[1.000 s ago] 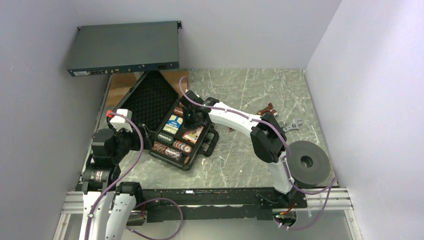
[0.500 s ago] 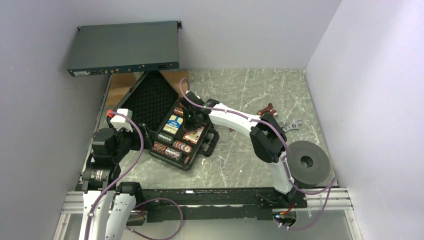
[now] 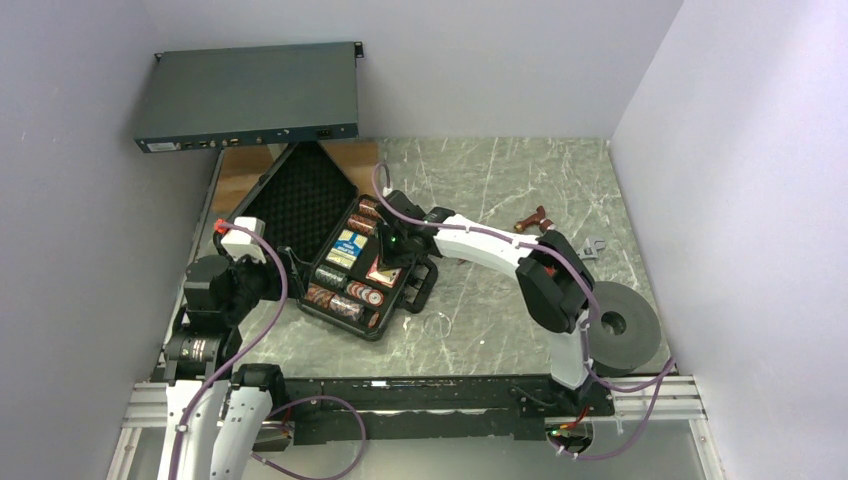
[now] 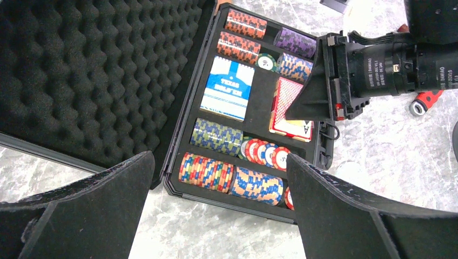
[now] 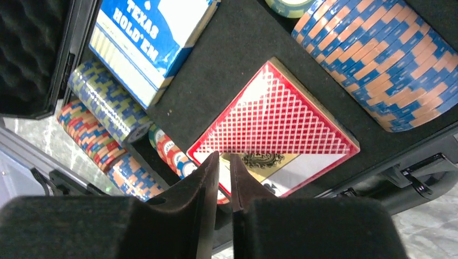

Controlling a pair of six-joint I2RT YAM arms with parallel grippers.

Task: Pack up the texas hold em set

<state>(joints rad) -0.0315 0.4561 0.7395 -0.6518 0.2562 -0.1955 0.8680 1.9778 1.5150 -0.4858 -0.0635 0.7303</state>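
Pale walls close off the left, far and right sides of a grey marbled table (image 3: 490, 180). A flat dark-grey metal rack unit (image 3: 250, 95) fills the far left corner. Near the left edge, the left gripper (image 4: 219, 162) points at the case with its claw spread wide, gripping nothing.

Left of centre, a black rectangular plastic case (image 4: 179, 127) lies open, its egg-crate foam lid (image 4: 97, 70) swung back to the left. Its tray holds rolls of striped poker chips (image 4: 217, 136) along the far and near rows. Between them sit a blue and white card box (image 4: 228, 89) and, to its right, a red lattice-backed card box (image 5: 275, 121).

The right gripper (image 5: 224, 156) hangs over that red box's near edge, fingers barely parted, nothing between them.

Bare table opens right of the case. A red-handled wrench (image 3: 535, 218) lies farther right, and a dark-grey ring-shaped roll (image 3: 625, 325) sits near the right wall.
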